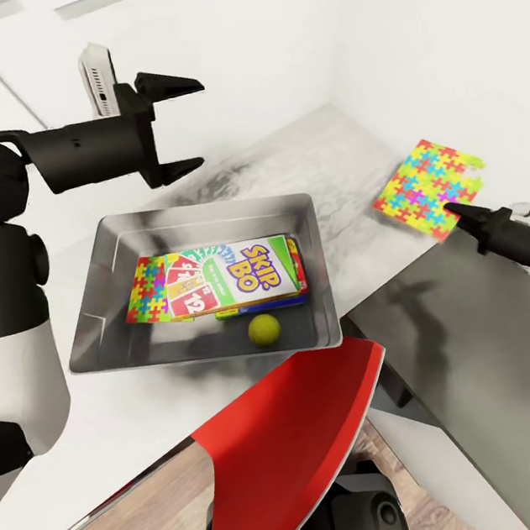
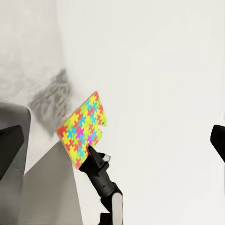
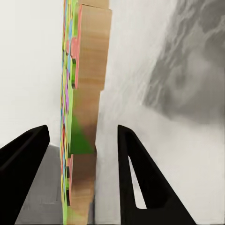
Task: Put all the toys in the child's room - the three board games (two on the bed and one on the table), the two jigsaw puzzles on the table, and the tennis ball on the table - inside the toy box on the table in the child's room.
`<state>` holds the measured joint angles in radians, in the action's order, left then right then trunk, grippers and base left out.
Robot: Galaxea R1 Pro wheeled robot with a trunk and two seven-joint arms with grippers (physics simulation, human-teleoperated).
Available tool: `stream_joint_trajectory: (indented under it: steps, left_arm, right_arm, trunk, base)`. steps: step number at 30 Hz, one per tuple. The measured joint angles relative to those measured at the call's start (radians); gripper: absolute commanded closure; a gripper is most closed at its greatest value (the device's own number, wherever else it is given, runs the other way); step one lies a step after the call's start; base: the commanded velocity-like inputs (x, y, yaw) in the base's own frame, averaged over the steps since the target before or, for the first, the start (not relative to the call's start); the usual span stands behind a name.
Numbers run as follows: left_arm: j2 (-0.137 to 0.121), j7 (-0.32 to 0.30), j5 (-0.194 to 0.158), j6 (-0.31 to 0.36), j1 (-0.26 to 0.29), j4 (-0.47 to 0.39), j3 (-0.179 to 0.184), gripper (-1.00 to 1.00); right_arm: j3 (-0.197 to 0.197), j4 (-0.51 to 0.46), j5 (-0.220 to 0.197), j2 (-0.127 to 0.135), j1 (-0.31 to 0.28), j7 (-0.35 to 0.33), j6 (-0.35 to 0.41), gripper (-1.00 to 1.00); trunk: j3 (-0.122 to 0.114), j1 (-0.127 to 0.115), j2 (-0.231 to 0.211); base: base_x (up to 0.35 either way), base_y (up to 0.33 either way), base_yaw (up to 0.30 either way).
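- The toy box (image 1: 93,282), a shallow grey tray, sits on the pale desk (image 1: 345,176) in front of me.
- Inside it a Skip-Bo box (image 1: 237,276) lies flat on top of other boxes, overlapping a colourful jigsaw (image 1: 146,290).
- A yellow-green tennis ball (image 1: 264,329) rests in the box by its near wall.
- A second jigsaw (image 1: 426,187) is tilted up on the right, its edge between my right end effector's (image 3: 82,154) spread fingers.

Skip-Bo box (image 1: 249,273): covers most of the boxes stacked beneath it; their faces unreadable. Right hand (image 1: 461,214): both fingers visible, spread open. Counter (image 1: 113,440): partly hidden behind red panel (image 1: 294,456).
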<state>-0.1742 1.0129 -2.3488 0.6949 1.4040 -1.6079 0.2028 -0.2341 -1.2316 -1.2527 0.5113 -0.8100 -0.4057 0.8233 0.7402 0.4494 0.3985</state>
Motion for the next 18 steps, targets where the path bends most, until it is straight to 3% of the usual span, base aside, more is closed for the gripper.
stream_joint_trajectory:
  steps: [5, 9, 18]
  left_arm:
    - [-0.028, 0.005, 0.000, 0.013, -0.014, -0.001, -0.047, -1.00]
    - [-0.043, -0.002, 0.001, 0.027, -0.064, -0.001, -0.075, -1.00]
    - [-0.073, -0.091, 0.003, 0.077, -0.168, -0.001, -0.143, -1.00]
  right_arm:
    - [-0.011, -0.110, -0.006, -0.006, 0.000, 0.004, 0.085, 1.00]
    - [-0.015, -0.209, -0.010, -0.006, -0.005, 0.011, 0.176, 1.00]
    - [-0.014, -0.311, -0.020, -0.010, -0.055, 0.087, 0.220, 1.00]
  trunk:
    - [0.000, 0.000, 0.000]
    - [0.000, 0.000, 0.000]
    - [0.000, 0.000, 0.000]
  base:
    - [0.000, 0.000, 0.000]
    - [0.000, 0.000, 0.000]
    - [0.000, 0.000, 0.000]
